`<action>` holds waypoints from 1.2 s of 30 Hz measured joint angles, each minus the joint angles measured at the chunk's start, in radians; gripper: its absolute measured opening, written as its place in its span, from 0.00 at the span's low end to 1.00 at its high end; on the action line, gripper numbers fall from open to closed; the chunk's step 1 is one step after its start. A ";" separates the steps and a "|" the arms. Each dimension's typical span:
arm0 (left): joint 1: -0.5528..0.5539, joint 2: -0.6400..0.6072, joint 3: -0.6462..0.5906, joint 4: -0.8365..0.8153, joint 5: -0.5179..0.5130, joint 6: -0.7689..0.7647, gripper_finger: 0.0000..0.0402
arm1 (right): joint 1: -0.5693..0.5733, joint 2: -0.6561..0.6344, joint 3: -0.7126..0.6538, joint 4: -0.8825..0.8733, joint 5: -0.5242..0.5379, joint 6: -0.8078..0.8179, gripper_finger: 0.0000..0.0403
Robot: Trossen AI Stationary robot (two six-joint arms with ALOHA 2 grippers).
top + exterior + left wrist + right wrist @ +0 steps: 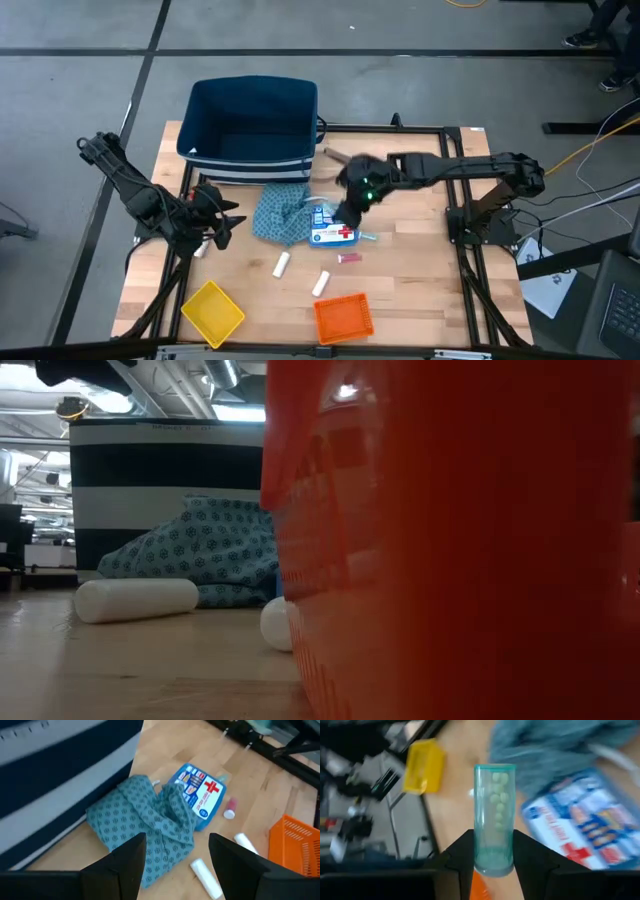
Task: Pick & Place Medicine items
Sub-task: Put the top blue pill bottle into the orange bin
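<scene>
- Nearest the right wrist camera, we find a clear teal tube (494, 817) with pale pellets inside, clamped between the two fingers of the right gripper (492, 857) at its lower end and standing out from them.
- In the high view, the right gripper (352, 208) sits over the blue-and-white box (333, 227) with the red cross, beside the teal patterned cloth (279, 214).
- We judge the tube light, rigid and smooth, so liable to slip or pivot; a hold nearer mid-length would steady it.
- The box (199, 794) lies flat, partly under the cloth (145, 827); we judge it light and stiff, best taken across its free narrow edges.
- Three white cylinders (282, 264) (321, 283) lie loose on the wood; being round, they may roll, so grip across the middle.
- A small pink piece (348, 258) lies near the box.
- The left gripper (175, 865) waits at the table's left, fingers partly open and empty.
- The yellow tray (212, 311) and orange tray (343, 316) sit at the near edge; a dark blue bin (252, 120) stands behind.
</scene>
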 joint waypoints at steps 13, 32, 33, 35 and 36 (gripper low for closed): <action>0.000 -0.102 0.000 -0.003 -0.036 0.063 0.53 | 0.299 0.051 0.009 0.006 0.080 0.183 0.30; 0.000 -0.097 0.000 0.002 -0.033 -0.038 0.53 | 0.459 0.217 0.009 0.105 0.074 0.020 0.31; 0.000 -0.096 0.000 0.003 -0.029 -0.043 0.53 | 0.464 0.232 0.009 0.107 0.073 0.007 0.31; 0.000 -0.092 0.000 0.004 -0.028 -0.050 0.53 | 0.473 0.260 0.009 0.108 0.063 -0.016 0.31; 0.000 -0.090 0.000 0.004 -0.026 -0.053 0.53 | 0.478 0.274 0.008 0.109 0.052 -0.028 0.31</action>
